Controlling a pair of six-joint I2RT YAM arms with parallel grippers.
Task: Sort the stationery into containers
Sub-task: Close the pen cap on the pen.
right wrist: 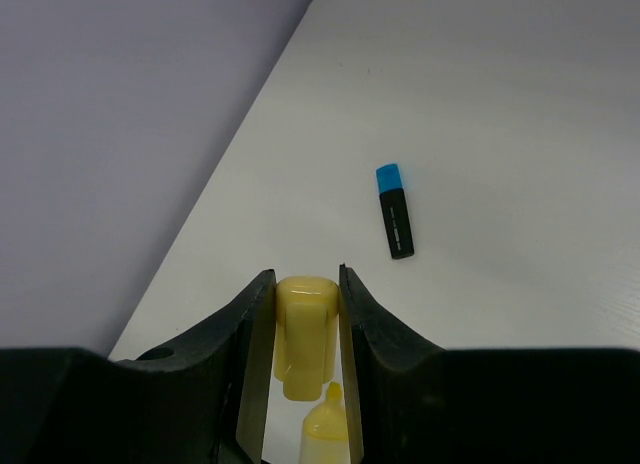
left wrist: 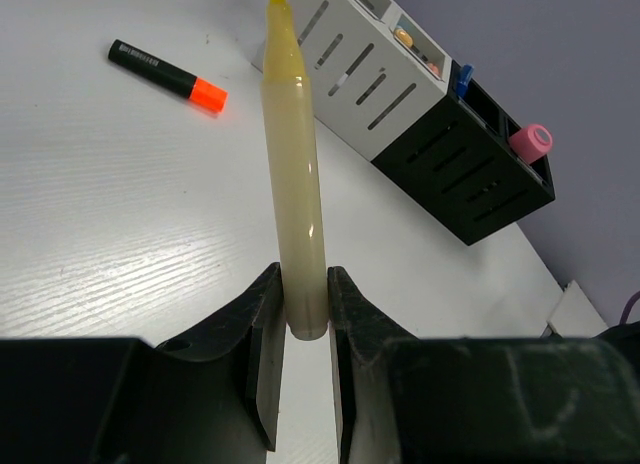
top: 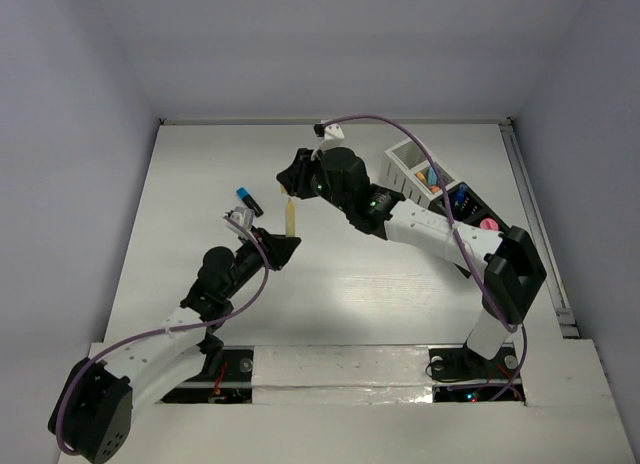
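Note:
A pale yellow marker (left wrist: 295, 184) stands uncapped, and my left gripper (left wrist: 303, 304) is shut on its lower end. From above, the marker (top: 290, 219) sits between both grippers. My right gripper (right wrist: 307, 284) is shut on the marker's yellow cap (right wrist: 307, 334), which hangs just off the marker's tip (right wrist: 328, 429). The containers (top: 440, 189) stand at the right: white boxes (left wrist: 350, 64), then black ones (left wrist: 470, 174) holding a pink cylinder (left wrist: 530, 139) and a blue-capped item (left wrist: 462, 79). Two markers lie loose on the table: a black one with an orange cap (left wrist: 165, 74) and a black one with a blue cap (right wrist: 394, 212).
The blue-capped marker (top: 249, 199) lies just left of my right gripper. My right arm (top: 430, 229) stretches across in front of the containers. The table's right edge has a metal rail (top: 535, 214). Pale lavender walls close in the table.

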